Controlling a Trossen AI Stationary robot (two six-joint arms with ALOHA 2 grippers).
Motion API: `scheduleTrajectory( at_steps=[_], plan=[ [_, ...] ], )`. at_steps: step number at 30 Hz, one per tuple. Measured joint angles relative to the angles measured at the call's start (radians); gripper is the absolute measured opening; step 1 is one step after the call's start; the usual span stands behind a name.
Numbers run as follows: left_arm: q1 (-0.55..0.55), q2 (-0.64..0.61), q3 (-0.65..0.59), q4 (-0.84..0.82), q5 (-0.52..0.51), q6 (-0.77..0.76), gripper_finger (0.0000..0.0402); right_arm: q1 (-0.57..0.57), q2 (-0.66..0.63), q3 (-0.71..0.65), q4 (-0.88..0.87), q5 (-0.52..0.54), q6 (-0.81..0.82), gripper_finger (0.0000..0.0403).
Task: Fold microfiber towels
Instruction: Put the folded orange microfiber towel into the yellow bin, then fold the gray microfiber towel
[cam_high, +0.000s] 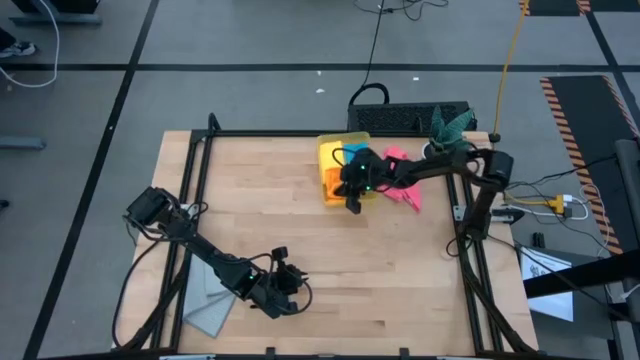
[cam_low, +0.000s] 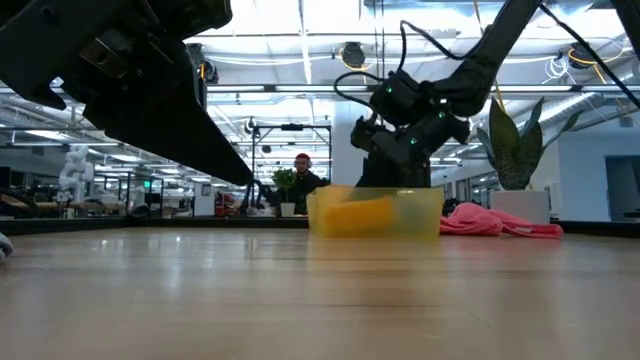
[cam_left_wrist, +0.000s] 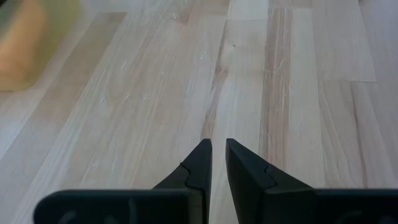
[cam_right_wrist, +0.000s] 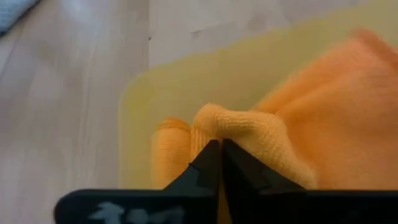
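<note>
My right gripper (cam_high: 353, 196) reaches from the table's right side into the translucent yellow bin (cam_high: 342, 150) at the far middle and is shut on the orange towel (cam_right_wrist: 323, 106), which lies bunched inside the bin. The pink towel (cam_high: 404, 192) lies crumpled on the table just right of the bin, and also shows in the low view (cam_low: 495, 222). The light grey towel (cam_high: 208, 305) lies flat at the near left, partly under my left arm. My left gripper (cam_high: 288, 291) hovers near the table's near edge, shut and empty (cam_left_wrist: 218, 144). The yellow and blue towels lie in the bin too. My right gripper pinches a raised fold (cam_right_wrist: 231, 123) of the orange towel between its two fingers, near the bin's wall (cam_right_wrist: 134, 118). The fingers slant down into the bin from the right. The rest of the towel lies slack on the bin's floor.
A plant in a white pot (cam_high: 448, 130) stands at the far right, behind the pink towel. Black frame rails (cam_high: 205, 150) run along the table's edges. Bare wood (cam_high: 330, 260) spans the table's middle and near right.
</note>
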Motion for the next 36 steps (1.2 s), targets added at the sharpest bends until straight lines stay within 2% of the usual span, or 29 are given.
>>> scheduleTrajectory(
  at_steps=[5,12,16,19,22,25,28,30,33,36],
  plan=[
    [0.000,0.000,0.000,0.000,0.000,0.000,0.0051,-0.008,0.008,0.000,0.023,-0.026,-0.002,0.0017],
    [0.000,0.000,0.000,-0.001,0.000,0.000,0.0051,-0.005,-0.109,0.000,0.046,-0.019,0.001,0.0017],
    [0.000,0.000,0.000,-0.002,0.000,0.000,0.0051,-0.012,-0.100,0.000,0.056,0.114,0.034,0.0017],
    [0.000,0.000,0.000,-0.007,0.000,0.000,0.0051,-0.028,-0.045,-0.001,0.057,0.192,0.044,0.0010],
    [-0.002,-0.005,0.001,-0.045,0.025,-0.023,0.0051,-0.030,0.006,-0.001,0.093,0.196,0.040,0.0002],
    [-0.029,-0.062,0.011,-0.165,0.088,-0.081,0.0051,-0.020,0.007,-0.001,0.098,0.211,-0.016,0.0002],
    [-0.081,-0.132,0.019,-0.288,0.104,-0.159,0.0051,0.002,-0.053,-0.003,0.089,0.295,-0.032,0.0003],
    [-0.119,-0.160,0.017,-0.338,0.118,-0.203,0.0051,0.030,-0.111,-0.004,0.088,0.406,-0.023,0.0003],
    [-0.189,-0.206,0.017,-0.438,0.136,-0.327,0.0051,0.097,-0.189,-0.028,0.082,0.594,-0.026,0.0001],
    [-0.255,-0.213,0.019,-0.522,0.172,-0.465,0.0051,0.198,-0.267,-0.079,0.095,0.684,-0.020,0.0001]
  ],
)
